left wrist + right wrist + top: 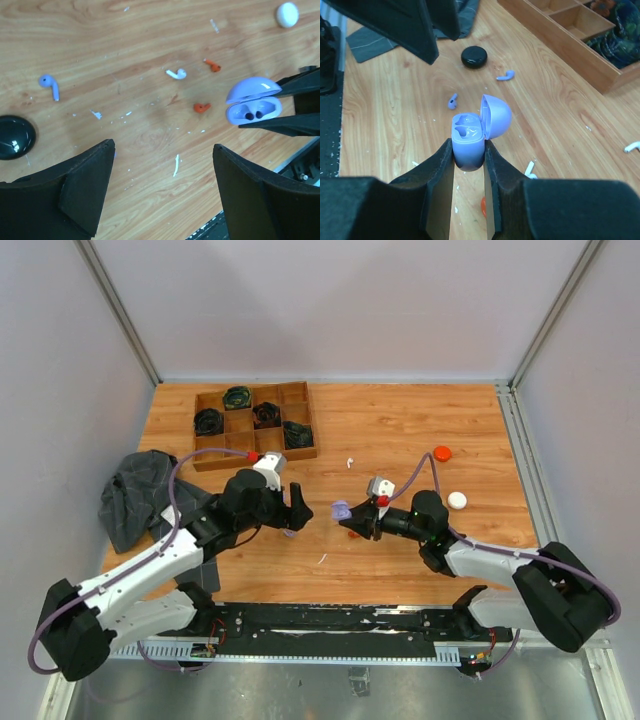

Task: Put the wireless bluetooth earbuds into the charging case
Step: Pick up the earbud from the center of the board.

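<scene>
left gripper (164, 147) spread | right gripper (469, 155) pinches open charging case (469, 131) | black puck (475, 56) probably hidden overhead

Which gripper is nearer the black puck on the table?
Left. The left gripper hovers open just beside the black puck. The right gripper sits farther off, beyond the left one, its fingers shut on the lavender case.

Top view looks down from behind; both close wrist views share the open lavender case (253, 113) (468, 146).
</scene>
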`<state>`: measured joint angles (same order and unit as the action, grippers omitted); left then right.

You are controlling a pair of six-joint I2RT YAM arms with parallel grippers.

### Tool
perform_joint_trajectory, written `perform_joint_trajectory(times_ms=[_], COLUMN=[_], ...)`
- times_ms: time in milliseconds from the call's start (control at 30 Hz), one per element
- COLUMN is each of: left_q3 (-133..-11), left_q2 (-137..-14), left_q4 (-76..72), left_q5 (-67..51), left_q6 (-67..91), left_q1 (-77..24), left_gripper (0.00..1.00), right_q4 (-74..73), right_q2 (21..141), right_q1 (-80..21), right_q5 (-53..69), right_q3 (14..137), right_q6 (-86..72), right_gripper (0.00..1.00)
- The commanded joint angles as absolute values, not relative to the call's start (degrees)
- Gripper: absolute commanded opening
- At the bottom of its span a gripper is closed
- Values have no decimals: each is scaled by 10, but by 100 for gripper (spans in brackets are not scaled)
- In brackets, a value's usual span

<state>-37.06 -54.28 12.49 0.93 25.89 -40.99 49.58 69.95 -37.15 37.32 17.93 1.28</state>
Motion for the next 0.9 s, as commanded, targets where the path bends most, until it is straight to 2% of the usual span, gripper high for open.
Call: perform_joint_trajectory(times_ms=[0,567,867], left_q3=[-371,-389,-383], left_q2=[-598,-821,-806], left_q4=[126,61,135], left_q5=[17,-36,-49], left_q6=[259,223,260], left_q1=[-408,-384,-382], left_gripper=[85,85,85], right_q4=[597,600,592], right_q2=[720,738,736], right_q1=[-380,-381,-380], right_q5=[325,304,309], right_q3=[159,158,162], right_q6=[-3,4,5], right_gripper=[1,1,1])
